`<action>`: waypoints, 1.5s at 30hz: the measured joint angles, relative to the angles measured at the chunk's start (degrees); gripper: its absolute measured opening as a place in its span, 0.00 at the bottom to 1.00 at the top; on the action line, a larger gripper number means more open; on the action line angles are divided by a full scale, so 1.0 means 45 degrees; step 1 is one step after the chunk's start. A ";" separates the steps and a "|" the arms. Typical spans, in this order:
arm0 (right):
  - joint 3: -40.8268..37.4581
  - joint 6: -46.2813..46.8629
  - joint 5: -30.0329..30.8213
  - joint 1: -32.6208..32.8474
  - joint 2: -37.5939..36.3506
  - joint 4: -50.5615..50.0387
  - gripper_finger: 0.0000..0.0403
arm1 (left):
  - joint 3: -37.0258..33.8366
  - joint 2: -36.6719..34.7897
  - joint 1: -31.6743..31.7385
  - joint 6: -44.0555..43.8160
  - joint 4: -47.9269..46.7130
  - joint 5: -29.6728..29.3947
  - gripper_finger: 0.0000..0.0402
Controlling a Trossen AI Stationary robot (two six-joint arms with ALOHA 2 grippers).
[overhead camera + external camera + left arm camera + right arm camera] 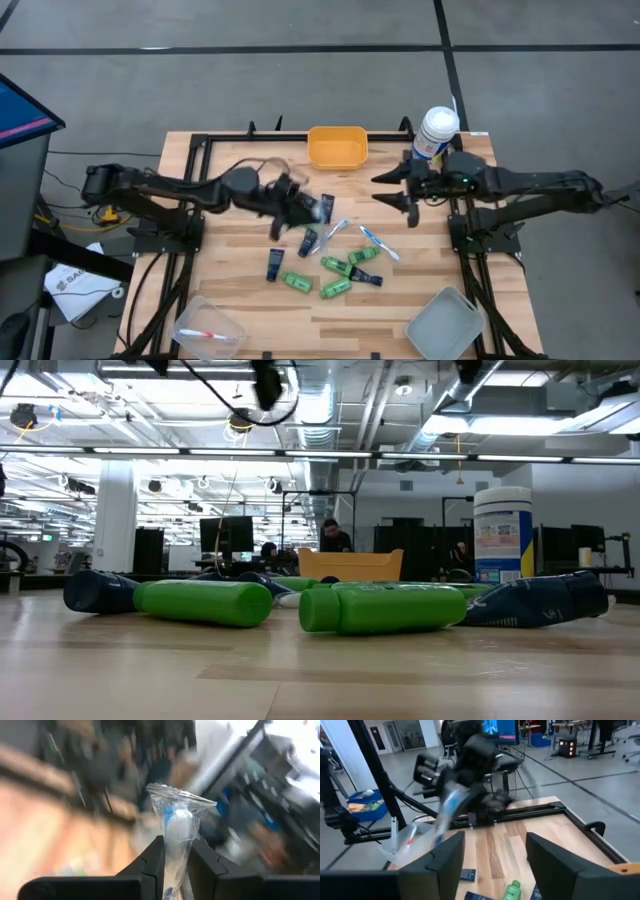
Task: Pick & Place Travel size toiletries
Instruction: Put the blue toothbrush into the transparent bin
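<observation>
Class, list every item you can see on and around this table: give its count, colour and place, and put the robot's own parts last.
Green bottles: about five, bright green, centre front.
Navy tubes: at least three, dark blue, among the bottles.
Toothbrushes: two white-blue on the table, one wrapped in the left gripper.
Yellow bin: one, back centre.
White canister: one, blue label, back right.
Clear tray: one, front left, holding a toothbrush.
Grey tray: one, front right.
Left gripper: shut on the wrapped toothbrush.
Right gripper: open, near the canister.

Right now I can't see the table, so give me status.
Left gripper shut on wrapped toothbrush, lifted. Right gripper open, waiting near white canister. Bottles, tubes still on table.
</observation>
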 joint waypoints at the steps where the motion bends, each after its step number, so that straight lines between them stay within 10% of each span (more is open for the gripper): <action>1: 0.0005 0.0110 0.0000 -0.0037 -0.0155 -0.0165 0.52 | -0.0001 -0.0369 -0.0322 -0.0043 -0.1149 0.0213 0.14; 8: 0.0015 0.0273 0.0010 -0.0308 -0.0607 -0.1164 0.49 | -0.0010 -0.1977 -0.3628 -0.1128 -0.6461 -0.0206 0.13; 18: 0.0015 0.0273 0.0010 -0.0851 -0.0584 -0.1224 0.41 | -0.0005 -0.1810 -0.7634 -0.5083 -0.7865 -0.1301 0.13; 45: 0.0015 0.0378 0.0015 -0.1499 -0.0584 -0.1746 0.39 | -0.0010 -0.1791 -1.0634 -0.2500 -1.1708 -0.1652 0.14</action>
